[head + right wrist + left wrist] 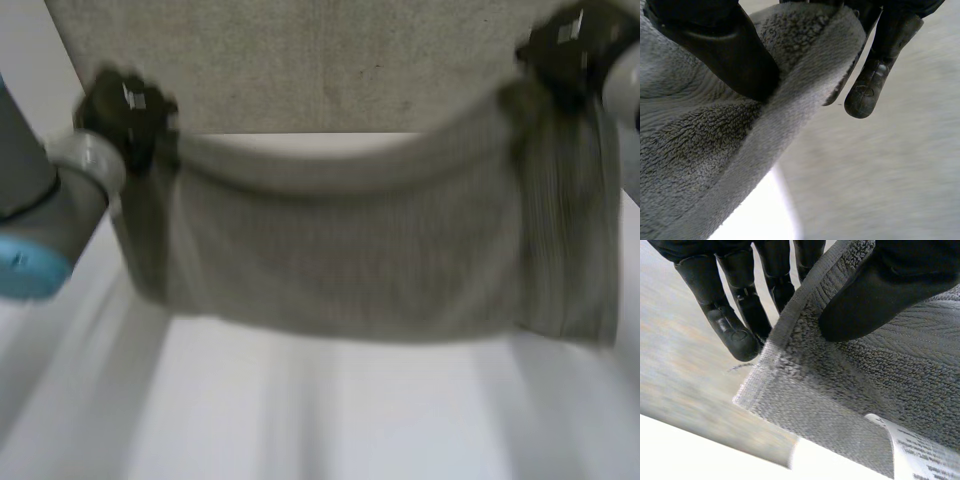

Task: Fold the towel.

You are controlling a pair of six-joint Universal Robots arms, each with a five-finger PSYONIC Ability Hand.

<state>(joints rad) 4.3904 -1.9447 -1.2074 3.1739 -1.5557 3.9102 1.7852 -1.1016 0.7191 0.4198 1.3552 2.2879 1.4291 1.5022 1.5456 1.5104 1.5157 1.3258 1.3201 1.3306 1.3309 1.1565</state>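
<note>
You can't read the small print on the label (922, 452) of the towel (340, 270), and the frame's edge cuts that label off. In the head view the right hand (568, 52) is cropped at the upper right corner, the left arm (40, 215) at the left edge.

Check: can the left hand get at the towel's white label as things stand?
Probably not: the left hand is pinching the towel near its corner, so though the label hangs close by, its fingers are not free.
</note>
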